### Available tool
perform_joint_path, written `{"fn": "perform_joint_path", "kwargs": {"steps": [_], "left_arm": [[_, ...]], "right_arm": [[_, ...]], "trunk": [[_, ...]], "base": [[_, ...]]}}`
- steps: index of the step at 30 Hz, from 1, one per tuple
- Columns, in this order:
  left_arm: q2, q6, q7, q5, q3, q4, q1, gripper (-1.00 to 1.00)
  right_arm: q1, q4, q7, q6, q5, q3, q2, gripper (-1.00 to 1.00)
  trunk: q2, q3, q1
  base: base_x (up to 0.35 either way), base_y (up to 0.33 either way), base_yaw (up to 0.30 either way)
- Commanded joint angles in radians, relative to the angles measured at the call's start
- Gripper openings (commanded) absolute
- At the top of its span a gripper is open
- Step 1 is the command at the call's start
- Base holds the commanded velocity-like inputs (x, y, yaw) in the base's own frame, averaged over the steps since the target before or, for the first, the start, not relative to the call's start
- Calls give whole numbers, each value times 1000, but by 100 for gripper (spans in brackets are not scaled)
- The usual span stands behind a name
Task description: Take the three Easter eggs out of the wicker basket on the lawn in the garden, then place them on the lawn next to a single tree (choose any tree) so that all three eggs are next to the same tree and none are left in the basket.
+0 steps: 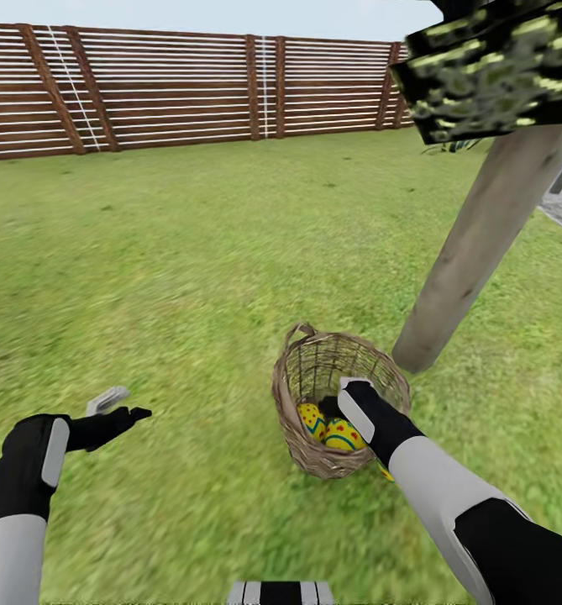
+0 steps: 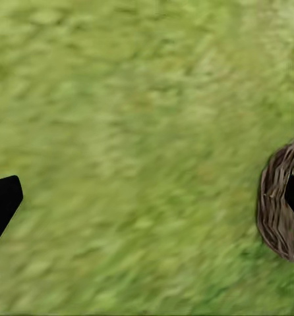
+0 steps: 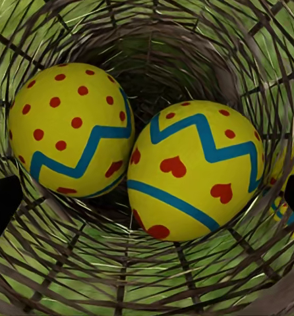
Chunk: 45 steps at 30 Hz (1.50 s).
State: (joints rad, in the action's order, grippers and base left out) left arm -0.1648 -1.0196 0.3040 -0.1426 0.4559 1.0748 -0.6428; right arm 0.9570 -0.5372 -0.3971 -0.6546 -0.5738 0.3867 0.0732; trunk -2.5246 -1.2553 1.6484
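**Q:** Green lawn (image 1: 188, 252) fills the picture, with a slatted wooden fence (image 1: 171, 88) along the top. Where is the basket?

**A:** Lower centre: the wicker basket (image 1: 314, 420) stands on the grass, near the tree (image 1: 474, 252) leaning at upper right. Two Easter eggs lie inside, touching: a dotted egg (image 3: 68, 128) and a heart egg (image 3: 193, 168). A third egg (image 3: 285, 210) seems to lie outside the weave, at the right edge of the wrist picture.

**Q:** And the grippers?

**A:** The right gripper (image 1: 348, 395) reaches into the basket, fingers spread wide, holding nothing. The left gripper (image 1: 117, 407) hovers at lower left, also parted and empty.

**Q:** What might go wrong?

**A:** Closing between the touching eggs could squeeze one aside. The arm pressing the rim could tip the light basket.
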Motion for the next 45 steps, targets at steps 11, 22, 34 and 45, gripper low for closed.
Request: {"fn": "perform_joint_path", "kwargs": {"steps": [11, 22, 34, 45], "left_arm": [[-5, -10, -119, -3, 5, -25, -118, 100], [-11, -10, -214, -3, 6, -65, -256, 100], [-93, -10, -209, -5, 3, -61, -342, 100], [-72, -5, -193, -5, 20, -70, -346, 100]], "right_arm": [[1, 0, -9, -2, -9, 6, -2, 100], [1, 0, -9, -2, -9, 6, -19, 100], [1, -1, -9, -2, -9, 6, -22, 100], [1, -1, -9, -2, -9, 7, -23, 100]], "trunk": [[-3, -43, 5], [-6, -86, 10], [-7, -117, 13], [-7, -117, 13]], "base": [[0, 0, 0], [0, 0, 0], [0, 0, 0], [1, 0, 0]]}}
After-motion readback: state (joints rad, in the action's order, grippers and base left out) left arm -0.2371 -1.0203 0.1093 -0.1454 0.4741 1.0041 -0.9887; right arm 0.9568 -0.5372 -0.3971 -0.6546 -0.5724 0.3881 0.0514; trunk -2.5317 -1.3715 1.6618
